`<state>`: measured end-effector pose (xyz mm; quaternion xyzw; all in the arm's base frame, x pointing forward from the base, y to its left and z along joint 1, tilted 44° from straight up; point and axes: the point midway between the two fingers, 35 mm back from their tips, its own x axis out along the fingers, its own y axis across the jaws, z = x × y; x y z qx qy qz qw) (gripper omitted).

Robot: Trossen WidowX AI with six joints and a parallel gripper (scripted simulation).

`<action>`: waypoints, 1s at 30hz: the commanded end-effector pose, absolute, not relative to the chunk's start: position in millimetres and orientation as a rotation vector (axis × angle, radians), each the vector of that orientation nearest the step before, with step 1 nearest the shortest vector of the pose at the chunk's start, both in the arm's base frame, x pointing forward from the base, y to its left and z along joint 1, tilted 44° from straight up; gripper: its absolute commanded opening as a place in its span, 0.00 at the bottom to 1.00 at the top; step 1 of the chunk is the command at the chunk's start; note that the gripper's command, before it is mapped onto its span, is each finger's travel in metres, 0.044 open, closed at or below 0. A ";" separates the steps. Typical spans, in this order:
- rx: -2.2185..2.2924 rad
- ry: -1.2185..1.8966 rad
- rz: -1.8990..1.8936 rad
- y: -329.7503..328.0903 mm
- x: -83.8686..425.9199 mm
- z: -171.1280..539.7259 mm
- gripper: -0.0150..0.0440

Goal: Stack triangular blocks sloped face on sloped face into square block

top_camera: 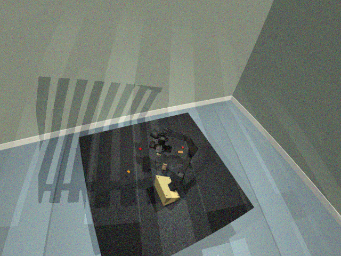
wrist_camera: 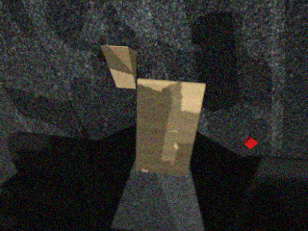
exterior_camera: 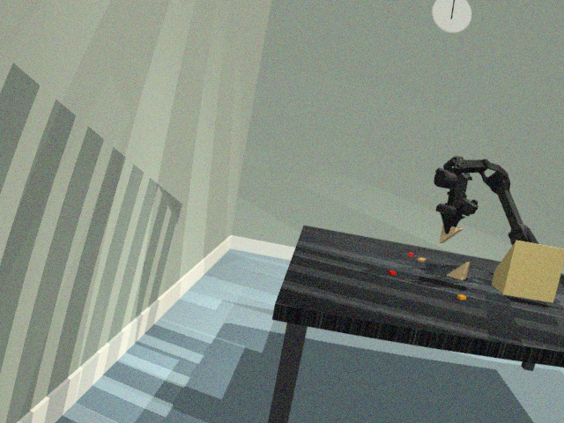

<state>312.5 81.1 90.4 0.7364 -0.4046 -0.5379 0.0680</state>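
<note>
tool [exterior_camera: 449, 228] clamped on wedge [exterior_camera: 450, 234], airborne right of centre | lower wedge [exterior_camera: 459, 271] on surface [exterior_camera: 345, 291], below-right | align slopes and ends overhead, then lower straight, no sideways push

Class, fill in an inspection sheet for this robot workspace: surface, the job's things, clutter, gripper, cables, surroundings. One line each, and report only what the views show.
Surface: dark table with streaks of light and shadow across it.
Job's things: held triangular block is up in the air above the table; lower triangular block rests on the table, apart from it.
Clutter: large tan box beside the arm's base; two small red pieces and two small orange pieces scattered on the table.
Gripper: gripper points down, shut on the held triangular block.
Cables: nothing seen.
Surroundings: grey-green walls, white skirting, pale blue floor, round wall clock.
</note>
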 end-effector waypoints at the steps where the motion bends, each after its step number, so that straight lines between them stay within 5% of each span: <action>1: 2.207 -1.218 -1.614 67.3 308.6 104.9 0.25; 14: 2.200 -1.228 -1.604 34.2 297.9 141.1 0.25; 30: 2.200 -1.228 -1.604 5.9 287.0 95.0 0.25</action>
